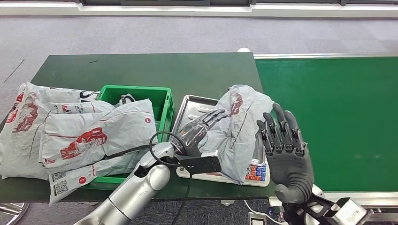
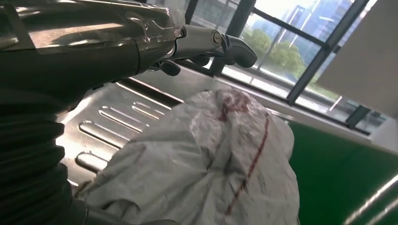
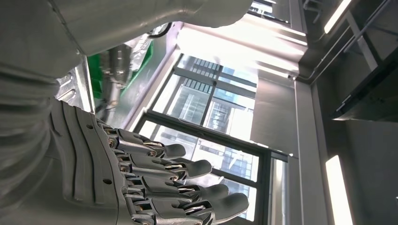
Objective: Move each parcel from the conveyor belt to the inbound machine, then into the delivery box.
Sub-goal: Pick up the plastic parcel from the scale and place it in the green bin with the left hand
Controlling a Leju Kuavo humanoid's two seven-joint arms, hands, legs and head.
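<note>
- A grey plastic parcel (image 1: 239,126) with red print lies crumpled on the steel pan (image 1: 187,110) of the inbound machine (image 1: 256,172), a weighing scale with a coloured keypad at its front edge; the parcel spills over the pan's right side and front.
- The left hand (image 1: 199,129) reaches across the pan from the left, fingers stretched out flat and slightly apart, held above the parcel's left part. It grips nothing.
- In the left wrist view the same parcel (image 2: 211,164) bulges just beside the ribbed pan (image 2: 108,122), with the left hand's fingers (image 2: 220,44) extended above the metal.
- The right hand (image 1: 286,150) stands upright just right of the parcel, its broad side toward the head camera, fingers straight and close together, holding nothing.
- In the right wrist view the right hand's fingers (image 3: 183,183) lie extended side by side.
- The scale sits on a dark green table (image 1: 155,70), touching the edge of the brighter green conveyor belt (image 1: 338,117).
- Left of the scale stands a green delivery box (image 1: 159,98), heaped with more grey parcels (image 1: 80,136) that overflow onto the table.
</note>
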